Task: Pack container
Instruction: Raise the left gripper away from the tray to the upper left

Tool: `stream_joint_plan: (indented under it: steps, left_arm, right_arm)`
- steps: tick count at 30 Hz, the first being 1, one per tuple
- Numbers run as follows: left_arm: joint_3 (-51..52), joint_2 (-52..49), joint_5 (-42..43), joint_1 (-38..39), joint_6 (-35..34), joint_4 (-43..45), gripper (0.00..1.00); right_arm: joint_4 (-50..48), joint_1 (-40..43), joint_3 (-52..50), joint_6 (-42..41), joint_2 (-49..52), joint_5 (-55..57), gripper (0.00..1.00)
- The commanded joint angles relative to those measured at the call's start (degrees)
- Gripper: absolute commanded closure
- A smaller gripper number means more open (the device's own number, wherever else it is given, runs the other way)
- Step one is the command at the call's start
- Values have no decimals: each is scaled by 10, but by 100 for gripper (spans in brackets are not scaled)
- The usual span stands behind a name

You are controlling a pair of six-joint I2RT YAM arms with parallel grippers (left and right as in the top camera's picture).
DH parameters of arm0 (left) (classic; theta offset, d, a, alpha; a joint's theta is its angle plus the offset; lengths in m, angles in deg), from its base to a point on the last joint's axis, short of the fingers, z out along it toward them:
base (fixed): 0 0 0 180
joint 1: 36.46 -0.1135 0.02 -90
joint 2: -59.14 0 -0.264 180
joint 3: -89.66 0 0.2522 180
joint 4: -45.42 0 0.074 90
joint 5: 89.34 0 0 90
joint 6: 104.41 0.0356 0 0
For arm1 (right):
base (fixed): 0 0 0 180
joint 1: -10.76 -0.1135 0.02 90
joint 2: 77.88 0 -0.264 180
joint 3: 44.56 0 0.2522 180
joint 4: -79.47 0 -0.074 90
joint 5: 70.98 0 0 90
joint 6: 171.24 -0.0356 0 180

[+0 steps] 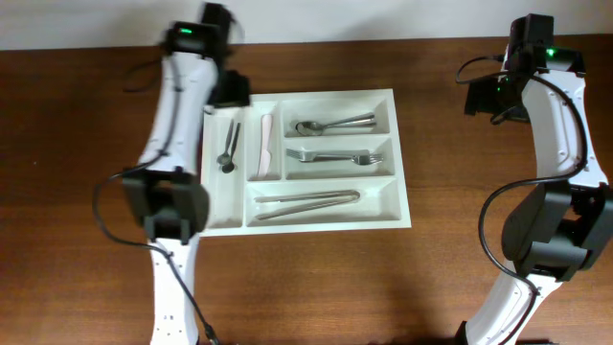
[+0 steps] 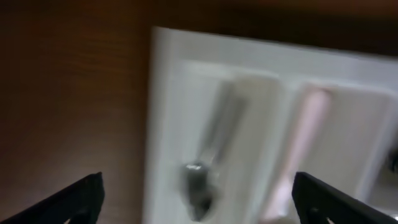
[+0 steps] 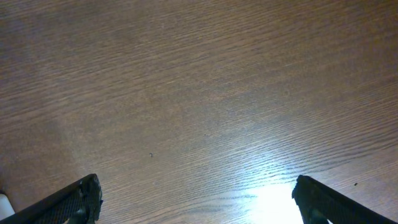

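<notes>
The white cutlery tray lies in the middle of the table. Its left upright slot holds two small dark spoons, the second upright slot a pale pink utensil. The long compartments hold spoons, forks and tongs. My left gripper is open and empty above the tray's far left corner; its blurred wrist view shows the spoons and the pink utensil between the fingers. My right gripper is open and empty over bare wood.
The brown wooden table lies all around the tray. A white wall strip runs along the far edge. Both arm bases stand near the front, at left and right.
</notes>
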Motion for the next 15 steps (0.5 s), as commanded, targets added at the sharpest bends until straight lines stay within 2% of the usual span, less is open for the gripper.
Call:
stream_joint_plan:
  steps: [1, 6, 15]
  left_arm:
    - [-18, -2, -6, -60, 1, -13, 1]
    - [-18, -2, -5, -119, 1, -36, 1]
    - [-18, -2, -4, -156, 1, -59, 1]
  right_arm:
    - [0, -3, 5, 4, -11, -1, 1]
    - [0, -3, 5, 4, -11, -1, 1]
    - [0, -3, 5, 4, -11, -1, 1]
